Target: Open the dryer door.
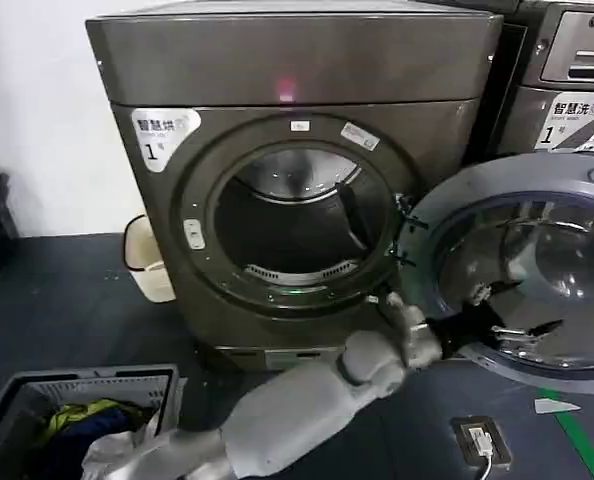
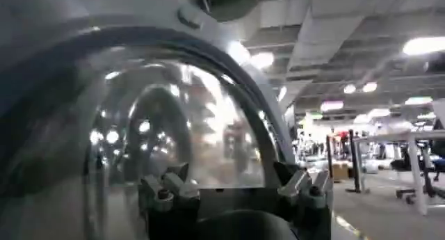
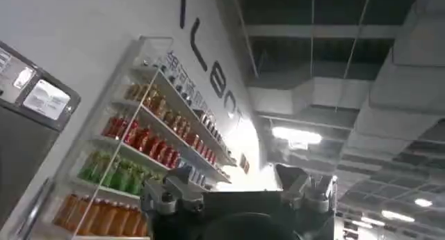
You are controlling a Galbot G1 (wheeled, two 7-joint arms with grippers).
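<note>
Head camera looks forward and down at the dryer door (image 1: 517, 270) swung wide. Left wrist camera sits tight against that same door's glass (image 2: 160, 130). Right wrist camera tilts up toward drink shelves (image 3: 149, 147) and ceiling.

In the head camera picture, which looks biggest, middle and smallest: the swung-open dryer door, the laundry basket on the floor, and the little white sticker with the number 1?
As they look in the head view:
1. dryer door, though the picture's edge cuts it off
2. laundry basket, nearer the camera and also cut off, so its rank is less sure
3. white sticker, clearly smallest
</note>
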